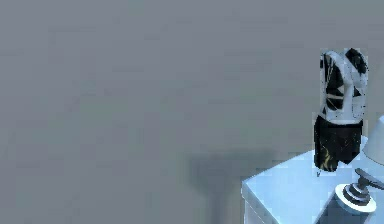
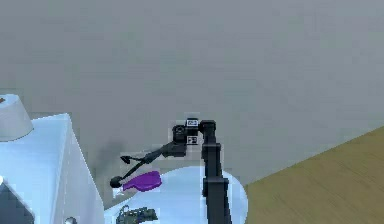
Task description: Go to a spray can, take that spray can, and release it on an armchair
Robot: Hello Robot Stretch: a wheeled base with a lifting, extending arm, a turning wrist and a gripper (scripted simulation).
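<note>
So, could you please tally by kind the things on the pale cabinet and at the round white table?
Black-and-white statue: 1
Lamp: 1
Purple elongated thing: 1
Small dark cluster: 1
Total: 4

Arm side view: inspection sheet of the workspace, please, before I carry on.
Surface: round white table under the arm, pale cabinet beside it.
Job's things: oblong purple object near the gripper, too small to confirm as the spray can.
Clutter: small dark items at the table's near edge; black-and-white statue and lamp base on the cabinet.
Grippers: at the table; cannot tell whether it holds anything.
Cables: nothing seen.
Surroundings: grey wall, wood floor.
</note>
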